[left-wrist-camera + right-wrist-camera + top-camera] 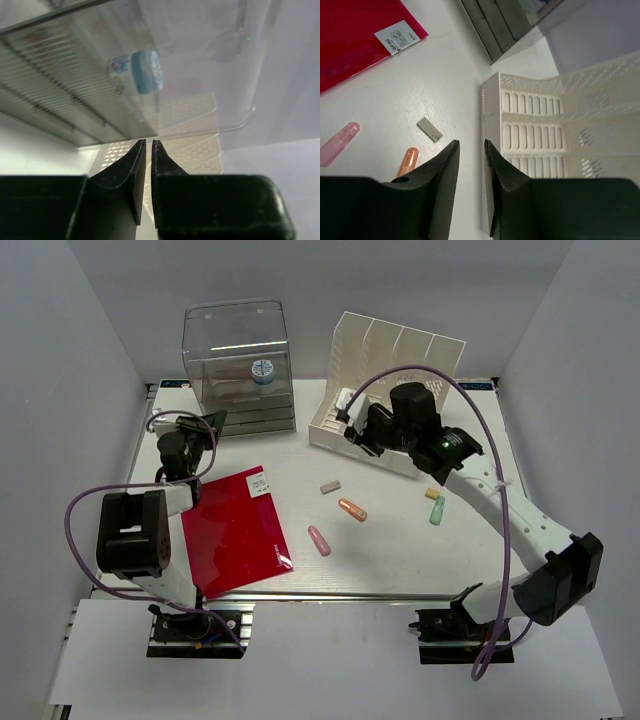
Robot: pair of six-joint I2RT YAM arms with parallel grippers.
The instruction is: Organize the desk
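The white desk (400,550) carries a red folder (235,530) with a white label at the left. Loose in the middle lie a grey eraser (330,486), an orange tube (352,510), a pink tube (319,540), a green tube (437,510) and a small yellow piece (433,493). My left gripper (210,423) hovers shut and empty beside the clear drawer box (238,365); its wrist view (148,142) faces the box (75,100). My right gripper (352,432) is slightly open and empty over the left corner of the white file rack (395,390). In its wrist view (471,144) it is above the rack's edge (530,135).
A blue-and-white roll (142,72) sits inside the drawer box (495,25). The right wrist view shows the folder (350,35), eraser (429,130), orange tube (408,160) and pink tube (337,145) to the left of the rack. White walls enclose the desk.
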